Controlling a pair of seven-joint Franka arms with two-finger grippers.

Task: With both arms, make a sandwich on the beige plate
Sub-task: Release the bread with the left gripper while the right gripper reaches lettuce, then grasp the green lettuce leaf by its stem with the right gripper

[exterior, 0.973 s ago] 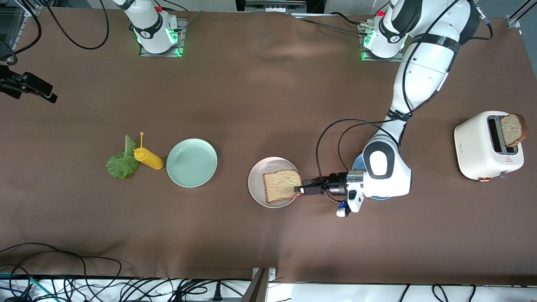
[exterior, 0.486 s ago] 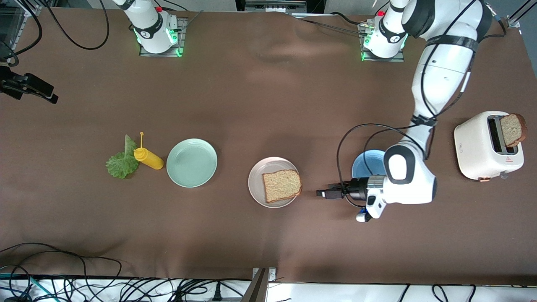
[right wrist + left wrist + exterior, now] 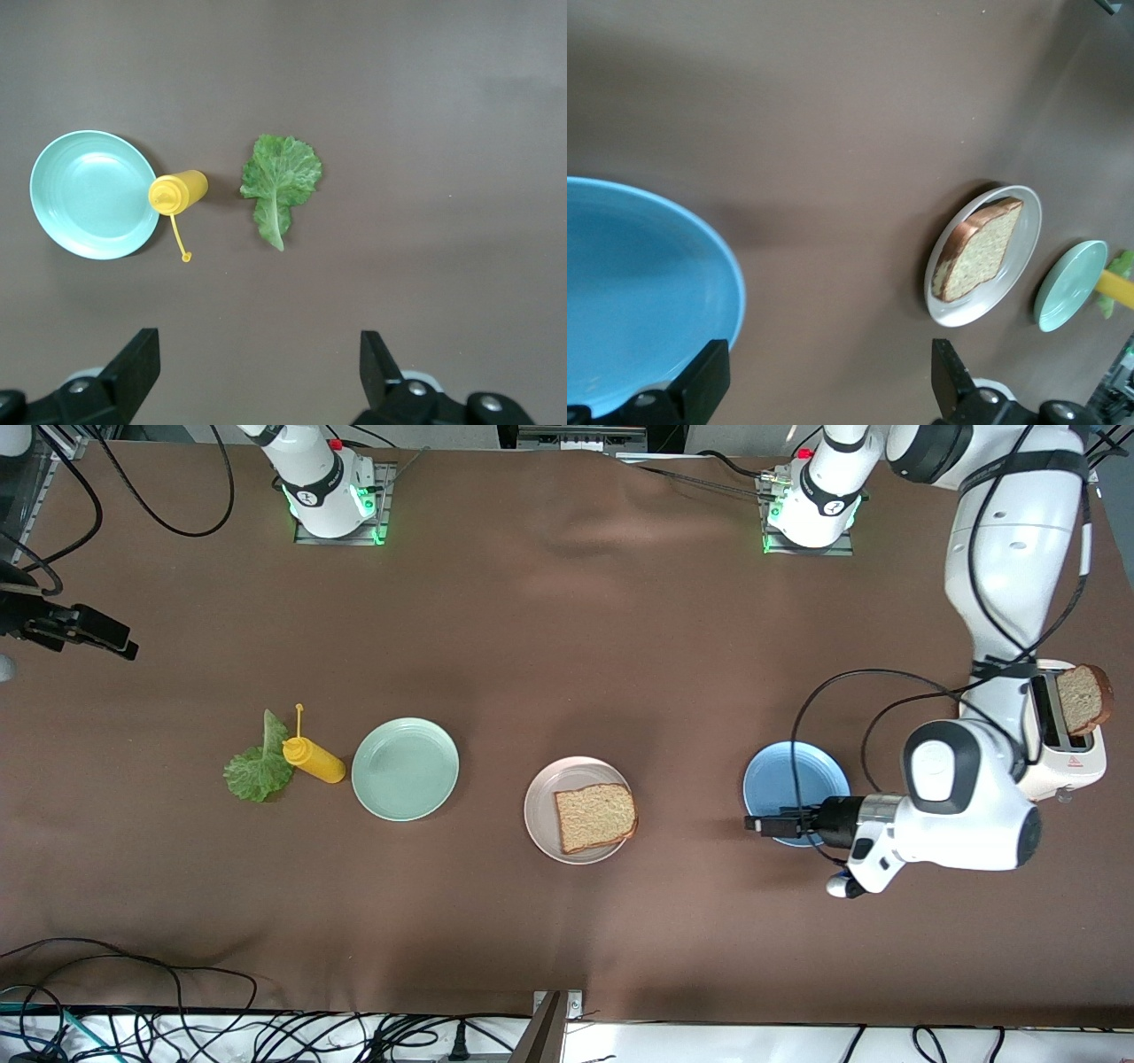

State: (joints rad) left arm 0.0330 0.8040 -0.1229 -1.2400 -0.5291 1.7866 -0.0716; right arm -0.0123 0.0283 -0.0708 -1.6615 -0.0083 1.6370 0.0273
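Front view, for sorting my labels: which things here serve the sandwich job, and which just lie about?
For the job:
beige plate
bread slice on it
lettuce leaf
second bread slice in the toaster

Lying about:
mint-green plate
blue plate
yellow bottle

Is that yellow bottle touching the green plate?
Apart. The front view shows brown table between the yellow bottle and the green plate.
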